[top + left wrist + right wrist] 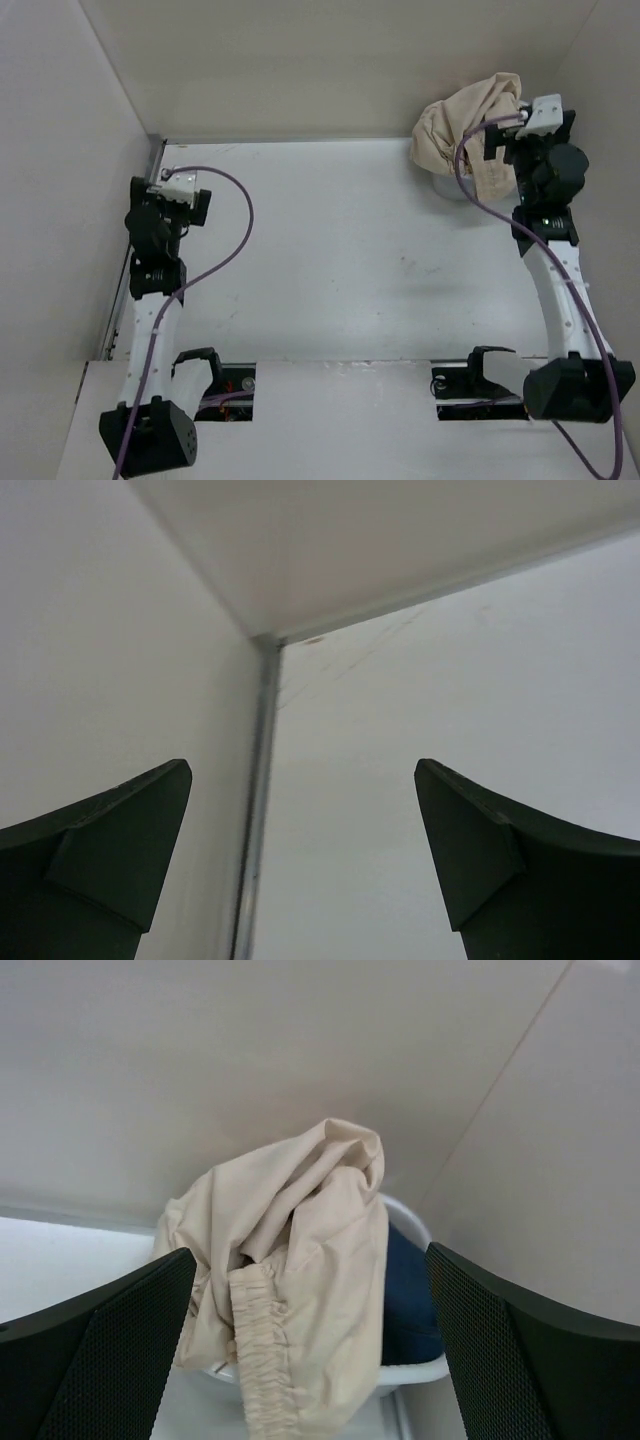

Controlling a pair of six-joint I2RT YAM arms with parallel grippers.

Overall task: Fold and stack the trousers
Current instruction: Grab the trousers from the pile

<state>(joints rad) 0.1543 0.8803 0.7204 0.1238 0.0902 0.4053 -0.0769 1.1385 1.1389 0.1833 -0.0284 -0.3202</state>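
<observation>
**Clerk:** Left wrist view, entries?

**Me:** One left claw [302, 768], mine, fingers spread wide with nothing between them. Beyond it, one wall corner with a metal strip [262, 780] running down it.

**Clerk:** Right wrist view?

**Me:** One right claw [311, 1252], also spread wide and gripping nothing. Ahead of it, one pair of trousers [300, 1240]: beige, bunched in a heap, the gathered waistband hanging down the near side. They are piled on a white tub [412, 1225] in the far right corner. One navy garment [408, 1295] lies in the tub, showing at the right under the trousers.

**Clerk:** Top view?

**Me:** One white table [340, 260]. My left arm reaches to the far left corner. My right arm reaches to the far right corner, its claw just beside the trousers heap. I cannot tell whether it touches the cloth. The trousers sit well apart from my left claw.
</observation>
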